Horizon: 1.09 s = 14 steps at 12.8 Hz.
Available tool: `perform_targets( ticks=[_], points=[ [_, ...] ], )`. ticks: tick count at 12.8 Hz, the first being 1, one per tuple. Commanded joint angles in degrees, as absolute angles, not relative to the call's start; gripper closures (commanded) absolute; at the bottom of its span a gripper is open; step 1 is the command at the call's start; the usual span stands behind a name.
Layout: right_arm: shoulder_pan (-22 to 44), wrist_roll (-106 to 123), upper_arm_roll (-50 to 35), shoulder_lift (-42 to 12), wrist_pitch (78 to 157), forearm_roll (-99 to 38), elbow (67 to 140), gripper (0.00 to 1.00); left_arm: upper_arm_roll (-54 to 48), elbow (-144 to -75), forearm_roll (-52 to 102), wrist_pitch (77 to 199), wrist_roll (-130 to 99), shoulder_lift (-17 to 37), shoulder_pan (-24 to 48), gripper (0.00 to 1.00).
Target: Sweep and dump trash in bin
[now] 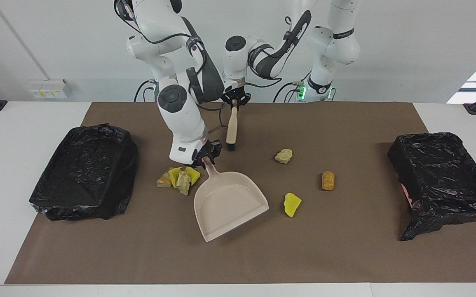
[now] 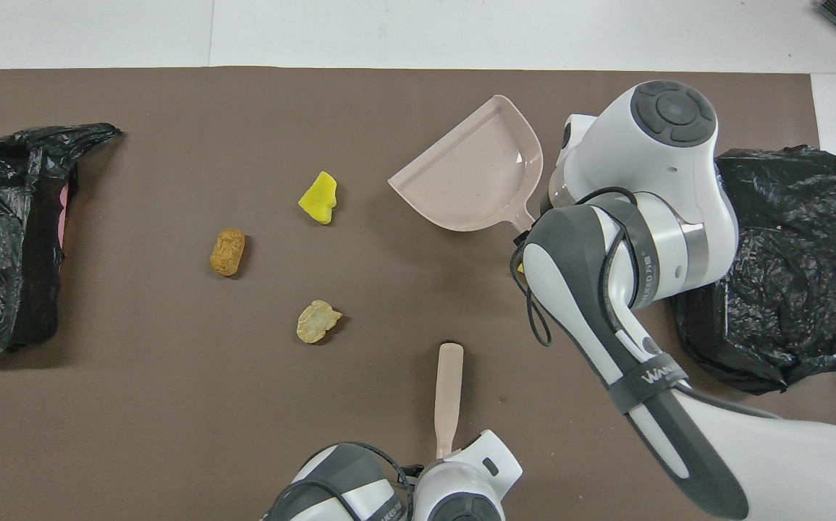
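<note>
Trash: 7 small lumps on the brown mat (image 1: 345, 247). A cluster (image 1: 179, 177) of yellow wedges and beige and orange-brown pieces lies toward the right arm's end, just beside the dustpan's handle. 3 lie apart toward the left arm's end: a beige chunk (image 1: 283, 156), an orange-brown piece (image 1: 327, 180) and a yellow wedge (image 1: 292, 204).
Dustpan: pale pink dustpan (image 1: 229, 204) at mid-table, mouth pointing away from the robots, handle angled up toward them.
Right gripper: the right gripper (image 1: 205, 158) is clamped on the dustpan's handle, well above the mat beside the cluster.
Brush: a beige-handled brush (image 1: 232, 130) is held roughly level, dark bristles down, over the mat's edge nearest the robots.
Left gripper: the left gripper (image 1: 234, 100) is closed on the brush's handle.
Bins: 2 bins lined with black plastic, 1 at the right arm's end (image 1: 85, 171), 1 at the left arm's end (image 1: 442, 177).
Writing: in the overhead view, white lettering on the right arm's dark sleeve (image 2: 660, 380) starts "WAN"; the rest cannot be read.
</note>
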State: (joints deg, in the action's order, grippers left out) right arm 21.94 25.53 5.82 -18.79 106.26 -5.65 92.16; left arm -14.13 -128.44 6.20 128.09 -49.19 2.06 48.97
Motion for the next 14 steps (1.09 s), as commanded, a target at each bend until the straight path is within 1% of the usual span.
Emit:
perform_targets(
  ticks=[1, 4, 7, 8, 11, 14],
  points=[
    [20.0, 36.3, 5.0, -18.0, 105.9, -3.6, 93.5, 1.0, -13.4, -124.6, 7.1, 121.7, -48.4, 0.5, 46.1, 1.0],
    [19.3, 45.3, 5.0, -18.0, 105.6, -3.6, 94.8, 1.0, -13.0, -121.8, 5.2, 115.8, -48.3, -0.2, 40.2, 1.0],
    [19.9, 50.1, 5.0, -18.4, 105.9, -2.8, 96.8, 1.0, -12.9, -120.2, 2.2, 113.3, -45.6, -1.1, 30.2, 1.0],
    [20.2, 51.1, 4.9, -18.8, 105.8, -1.3, 97.4, 1.0, -13.0, -119.4, 0.7, 112.9, -44.6, -0.4, 26.8, 1.0],
    [24.2, 51.0, 4.9, -19.5, 106.4, -0.2, 99.4, 1.0, -12.9, -117.6, -2.8, 112.9, -39.2, 1.7, 16.5, 1.0],
    [25.0, 50.7, 4.1, -19.2, 107.7, -0.4, 100.2, 1.0, -12.9, -115.9, -6.2, 112.9, -34.6, 3.5, 8.5, 1.0]
  ],
)
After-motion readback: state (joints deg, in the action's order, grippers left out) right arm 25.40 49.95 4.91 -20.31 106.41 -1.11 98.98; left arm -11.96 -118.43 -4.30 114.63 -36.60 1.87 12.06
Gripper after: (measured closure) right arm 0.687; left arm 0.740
